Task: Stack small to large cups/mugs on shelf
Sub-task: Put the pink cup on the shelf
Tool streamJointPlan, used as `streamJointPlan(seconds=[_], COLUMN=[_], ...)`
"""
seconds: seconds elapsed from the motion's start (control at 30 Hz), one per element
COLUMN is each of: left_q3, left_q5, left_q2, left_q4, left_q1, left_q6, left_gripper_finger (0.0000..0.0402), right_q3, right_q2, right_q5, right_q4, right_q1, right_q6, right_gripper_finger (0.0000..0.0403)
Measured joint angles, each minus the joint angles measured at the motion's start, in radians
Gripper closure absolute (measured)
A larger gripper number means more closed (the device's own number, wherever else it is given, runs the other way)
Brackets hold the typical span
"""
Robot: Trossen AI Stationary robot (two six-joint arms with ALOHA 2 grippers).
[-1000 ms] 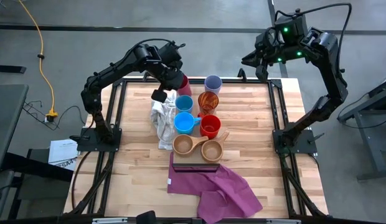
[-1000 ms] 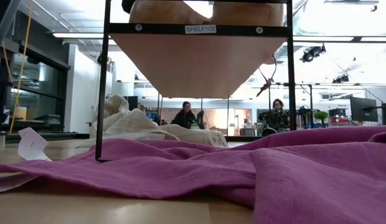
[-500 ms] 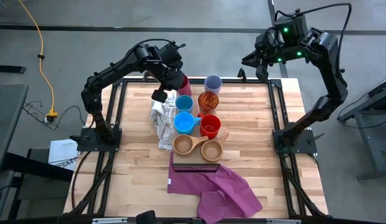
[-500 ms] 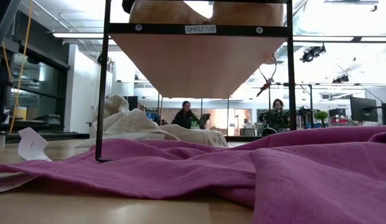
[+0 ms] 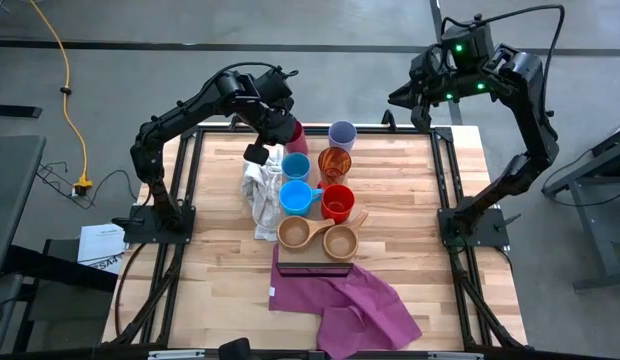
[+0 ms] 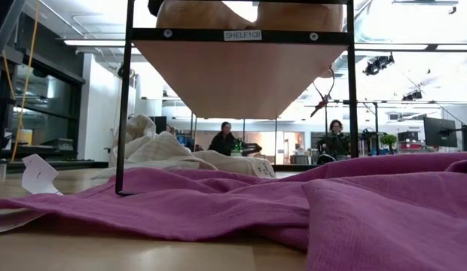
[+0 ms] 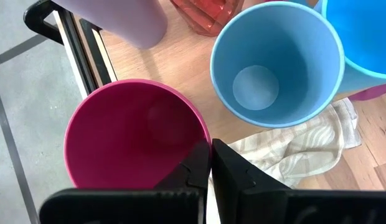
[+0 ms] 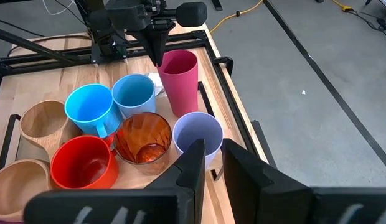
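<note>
Several cups stand close together on the light-wood shelf (image 6: pixel 241 75). They are two tan wooden cups (image 5: pixel 295 233) (image 5: pixel 340 241), a blue mug (image 5: pixel 296 196), a red mug (image 5: pixel 338 203), a light-blue cup (image 5: pixel 295 165), an orange translucent tumbler (image 5: pixel 335 162) and a lavender tumbler (image 5: pixel 342 133). At the far left of the group is the magenta tumbler (image 5: pixel 296 133), with my left gripper (image 7: pixel 210 163) shut on it. My right gripper (image 8: pixel 211 163) hangs high over the table's far right corner, slightly open and empty. My left gripper pinches the magenta tumbler's rim (image 7: pixel 204 142), one finger inside the cup and one outside. The fingers (image 8: pixel 159 50) slant steeply down onto the rim's near left side. The tumbler stays nearly upright; whether its base rests on the wood I cannot tell.
A crumpled white cloth (image 5: pixel 260 195) lies left of the cups. A purple cloth (image 5: pixel 350 295) spreads at the shelf's near end and fills the low view (image 6: pixel 294 196). Dark table frame rails (image 7: pixel 87 50) run close behind the magenta tumbler. People sit in the room beyond (image 6: pixel 222 139).
</note>
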Motion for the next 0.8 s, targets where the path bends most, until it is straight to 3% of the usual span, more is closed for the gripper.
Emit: streamJointPlan(seconds=[0.2,0.5,0.8], left_q3=[0.000,0.000,0.001], left_q5=[0.000,-0.003,-0.015], left_q2=[0.000,0.000,0.007], left_q4=[0.001,0.009,0.022], left_q1=[0.000,0.000,0.000], left_q6=[0.000,-0.002,-0.001], left_gripper_finger=[0.0395,0.0352,0.0357], right_q3=[0.000,0.000,0.000], right_q2=[0.000,0.000,0.000], right_q5=[0.000,0.000,0.000], right_q4=[-0.001,-0.003,-0.004], right_q1=[0.000,0.000,0.000], right_q6=[0.000,-0.002,-0.003], right_gripper_finger=[0.0357,0.0357,0.0357])
